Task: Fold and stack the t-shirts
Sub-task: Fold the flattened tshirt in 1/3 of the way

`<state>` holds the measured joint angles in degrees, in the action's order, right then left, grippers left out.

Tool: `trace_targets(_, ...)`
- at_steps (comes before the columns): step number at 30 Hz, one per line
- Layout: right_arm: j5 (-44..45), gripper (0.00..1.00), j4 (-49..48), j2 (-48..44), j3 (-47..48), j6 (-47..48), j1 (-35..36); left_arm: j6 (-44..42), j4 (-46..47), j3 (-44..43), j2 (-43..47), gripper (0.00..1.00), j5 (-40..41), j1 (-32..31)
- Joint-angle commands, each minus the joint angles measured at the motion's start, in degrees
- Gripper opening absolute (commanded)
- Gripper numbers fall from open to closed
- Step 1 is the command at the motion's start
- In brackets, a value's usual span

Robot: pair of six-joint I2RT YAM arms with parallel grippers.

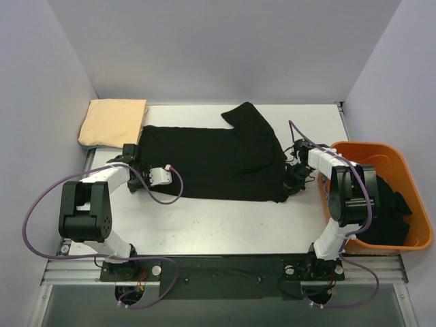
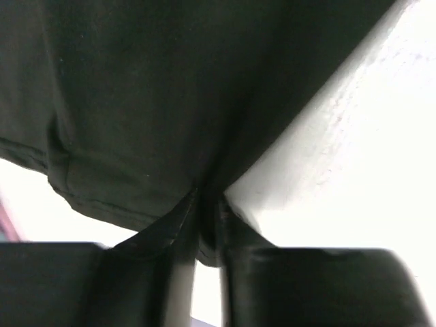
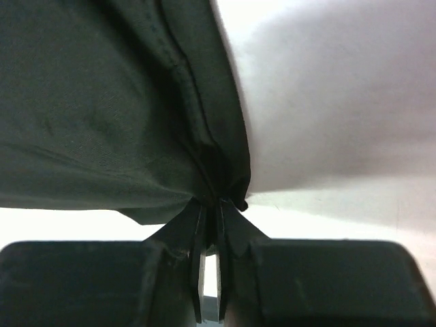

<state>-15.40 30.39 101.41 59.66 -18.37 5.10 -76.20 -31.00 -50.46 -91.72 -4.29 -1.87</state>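
Both wrist views are close and blurred, yet the left claw [image 2: 208,211] is plainly pinched shut on an edge of the black tee [image 1: 211,163], and the right claw [image 3: 211,208] is clamped on a bunched hem of it. From above, their tips merge into the dark fabric. The tee spreads flat between the two claws. A folded tan tee [image 1: 112,122] lies just beyond the left claw. Beside the right claw, its arm partly hides an orange bin [image 1: 361,146] holding dark cloth [image 1: 395,211]. The tabletop [image 1: 225,218] is white and the walls [image 1: 218,48] are pale grey.
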Motion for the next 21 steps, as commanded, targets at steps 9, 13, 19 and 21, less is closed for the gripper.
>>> trace_targets(9, 1.7, 0.00, 13.7, -15.1, -7.7, -6.2, -3.7, 2.6, -12.9, 2.8, 6.7, 0.00, -0.1, -1.3)
trace_targets(13, 1.0, 0.00, 18.9, -18.6, -8.2, -7.6, -3.9, 1.7, -26.1, 6.3, 15.2, 0.00, -1.0, -3.8)
trace_targets(19, 3.4, 0.00, 26.4, -16.8, -10.1, -5.7, -3.9, 4.0, -31.0, 11.4, 21.4, 0.03, 2.8, -5.1)
trace_targets(21, 5.5, 0.09, 27.7, -16.3, -10.2, -4.4, -4.0, 3.5, -33.2, 10.6, 22.5, 0.29, 2.8, -5.2)
